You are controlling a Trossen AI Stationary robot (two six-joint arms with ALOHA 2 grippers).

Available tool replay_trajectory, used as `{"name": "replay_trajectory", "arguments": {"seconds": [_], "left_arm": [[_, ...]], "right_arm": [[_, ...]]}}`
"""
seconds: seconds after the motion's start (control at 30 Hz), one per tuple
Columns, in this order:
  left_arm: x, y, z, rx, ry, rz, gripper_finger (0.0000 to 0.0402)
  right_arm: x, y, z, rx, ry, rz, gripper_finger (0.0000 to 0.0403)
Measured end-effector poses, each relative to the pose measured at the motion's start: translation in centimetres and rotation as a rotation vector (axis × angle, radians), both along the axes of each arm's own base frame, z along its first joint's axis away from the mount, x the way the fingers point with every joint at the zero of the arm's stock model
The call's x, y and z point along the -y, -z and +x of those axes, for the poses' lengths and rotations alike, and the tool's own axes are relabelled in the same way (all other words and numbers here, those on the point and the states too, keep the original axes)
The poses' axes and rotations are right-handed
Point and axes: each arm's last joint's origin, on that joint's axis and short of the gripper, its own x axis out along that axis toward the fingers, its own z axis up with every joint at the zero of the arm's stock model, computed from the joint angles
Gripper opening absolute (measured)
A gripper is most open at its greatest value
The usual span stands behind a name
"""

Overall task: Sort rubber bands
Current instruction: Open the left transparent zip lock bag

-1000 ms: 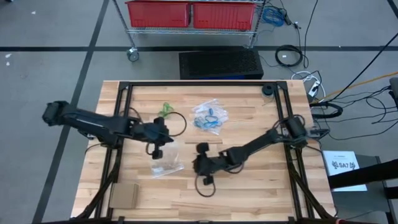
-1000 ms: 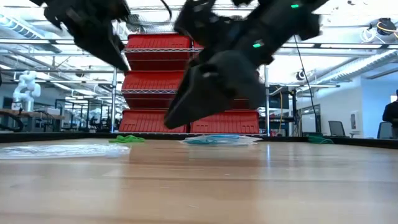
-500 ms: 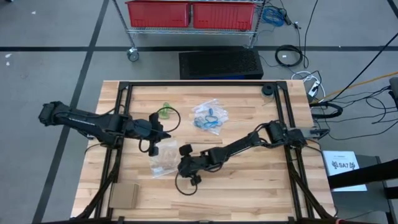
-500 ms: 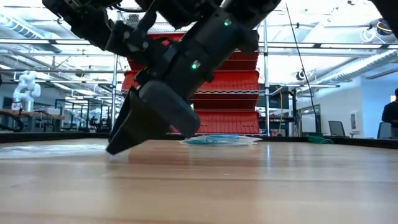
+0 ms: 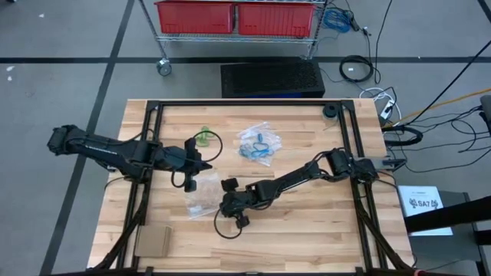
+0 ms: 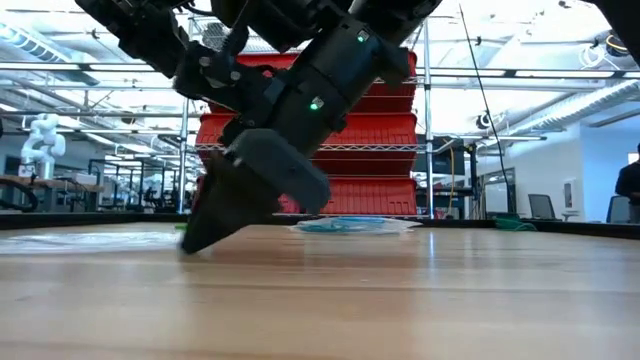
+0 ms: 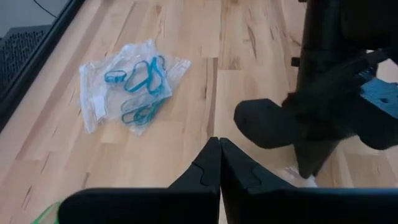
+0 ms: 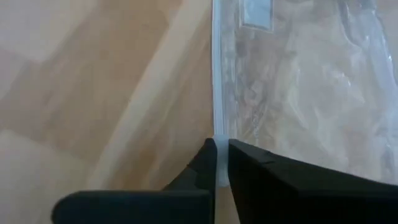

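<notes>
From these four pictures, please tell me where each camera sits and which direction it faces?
High view: above the table, looking straight down; both arms show.
Low view: at table-top height, facing the red bins; the right gripper is down at the wood.
Left wrist view: on the left arm, past the left gripper, toward the bag of blue bands.
Right wrist view: the right gripper pinches the clear bag's edge.
Shared: the bag of blue bands also shows from above.

Dark matte arms, black tapered fingers (image 8: 249,177), green indicator lights.
</notes>
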Motion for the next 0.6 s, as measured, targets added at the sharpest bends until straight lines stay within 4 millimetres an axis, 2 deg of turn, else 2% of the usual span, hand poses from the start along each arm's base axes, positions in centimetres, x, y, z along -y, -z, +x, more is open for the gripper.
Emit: {"name": "replay_trajectory", "arguments": {"seconds": [0.17, 0.3, 0.37, 0.5, 0.6], "left_arm": [[0.0, -0.2, 0.1, 0.02, 0.004, 0.004, 0.0], [-0.2, -0.1, 0.1, 0.014, -0.007, -0.001, 0.0], [-0.3, 0.0, 0.2, 0.003, 0.003, -0.018, 0.0], [-0.5, 0.2, 0.2, -0.012, 0.006, -0.028, 0.0], [-0.7, 0.3, 0.4, -0.019, -0.006, -0.027, 0.0]], "right_arm": [[0.2, -2.1, -1.6, -0.103, -0.001, -0.037, 0.0014], [0.1, -5.9, -3.4, -0.137, -0.057, -0.079, 0.0009], [0.0, -7.1, -4.5, -0.186, -0.126, -0.137, 0.0007], [0.4, -8.3, -6.5, -0.3, -0.163, -0.319, 0.0017], [0.8, -9.0, -7.3, -0.347, -0.085, -0.313, 0.0048]]}}
